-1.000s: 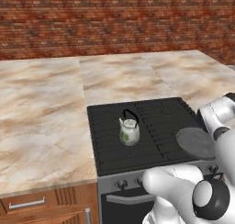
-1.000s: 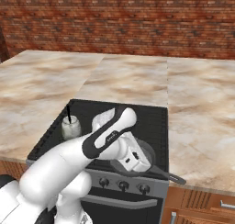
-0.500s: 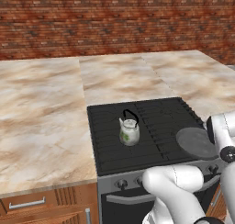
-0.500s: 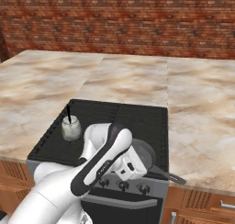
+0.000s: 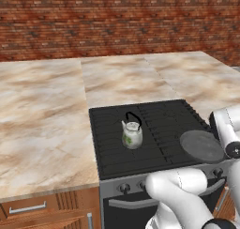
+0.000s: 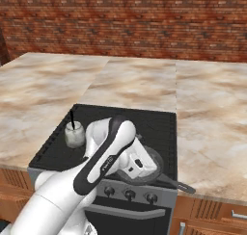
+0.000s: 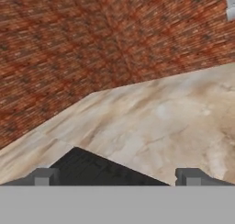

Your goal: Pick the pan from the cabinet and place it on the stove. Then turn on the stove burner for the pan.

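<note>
Counter [image 5: 42,129]: marbled beige-and-cream stone top, running left, right and far of the stove, back to a red brick wall [image 5: 117,26]. Seams split it into slabs.
Stove [image 5: 112,150]: black ridged grate top, set into the near edge of the counter; grey front with round knobs below.
Kettle [image 5: 132,134]: small, whitish, black hoop handle; stands upright on the grate, left of centre.
Pan [image 5: 202,145]: round, dark grey, shallow; sits on the grate at the near right corner. Right base view shows its long dark handle [image 6: 176,183] reaching out past the stove's near right edge.
Kettle to pan: apart, not touching.
</note>
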